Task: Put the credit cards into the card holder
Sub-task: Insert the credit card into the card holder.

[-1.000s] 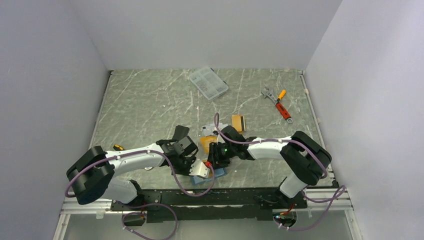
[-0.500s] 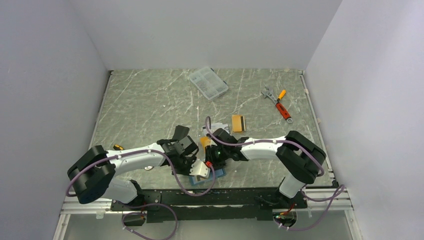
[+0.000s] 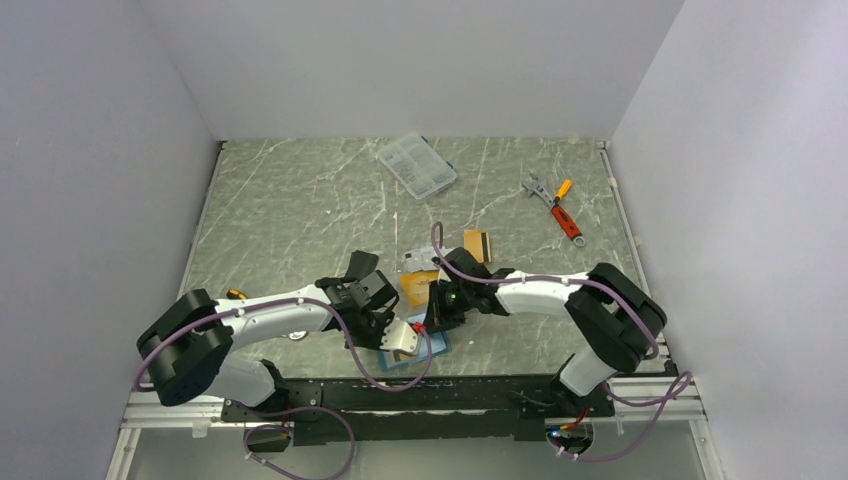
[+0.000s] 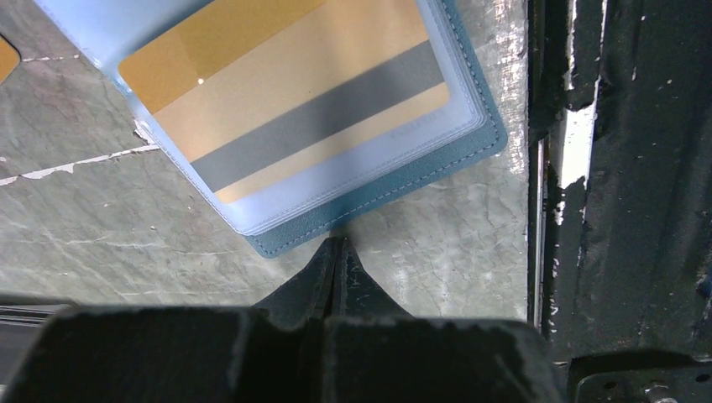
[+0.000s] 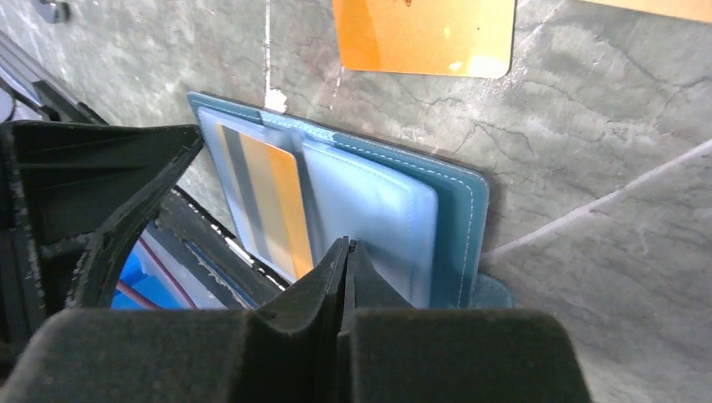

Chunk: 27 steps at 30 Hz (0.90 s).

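Observation:
The teal card holder (image 3: 428, 349) lies open near the table's front edge. An orange-gold credit card with a dark stripe (image 4: 294, 109) sits in its clear sleeve. My left gripper (image 4: 338, 243) is shut, its tip at the holder's teal rim (image 4: 378, 201). My right gripper (image 5: 347, 245) is shut, its tip over the holder's light blue inside (image 5: 369, 218), with nothing visible between the fingers. A loose orange card (image 5: 424, 34) lies just beyond the holder (image 5: 462, 227). In the top view that card (image 3: 418, 288) lies by a silver card (image 3: 415, 262), and a striped orange card (image 3: 477, 245) is farther back.
A clear compartment box (image 3: 416, 166) lies at the back. A wrench (image 3: 537, 186) and an orange-handled tool (image 3: 563, 215) lie back right. The black frame rail (image 4: 621, 168) runs right beside the holder. A small yellow and black object (image 3: 236, 294) lies by the left arm.
The right gripper's jaws have closed, and it has shifted slightly over the holder. The left gripper has stayed shut at the holder's edge.

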Motion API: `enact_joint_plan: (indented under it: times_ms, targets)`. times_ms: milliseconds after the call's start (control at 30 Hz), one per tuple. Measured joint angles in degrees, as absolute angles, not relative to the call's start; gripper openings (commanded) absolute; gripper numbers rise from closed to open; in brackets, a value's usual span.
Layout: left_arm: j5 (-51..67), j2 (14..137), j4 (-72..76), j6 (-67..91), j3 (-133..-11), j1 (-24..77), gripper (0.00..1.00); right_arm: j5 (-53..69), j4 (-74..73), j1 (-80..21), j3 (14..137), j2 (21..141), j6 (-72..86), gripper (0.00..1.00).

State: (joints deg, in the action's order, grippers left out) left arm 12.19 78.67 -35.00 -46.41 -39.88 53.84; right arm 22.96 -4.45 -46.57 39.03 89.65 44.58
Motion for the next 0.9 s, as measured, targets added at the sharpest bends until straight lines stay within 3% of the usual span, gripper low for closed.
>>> enact_joint_plan:
  times_ms: [600, 900]
  targets:
    - [12.2, 79.4, -34.4, -46.9, -40.1, 53.8, 0.0, 23.7, -7.8, -52.6, 48.8, 99.2, 43.9, 0.0]
    - [12.1, 79.3, -34.4, -46.9, -40.1, 53.8, 0.0, 23.2, -8.7, -51.3, 45.9, 96.2, 43.8, 0.0]
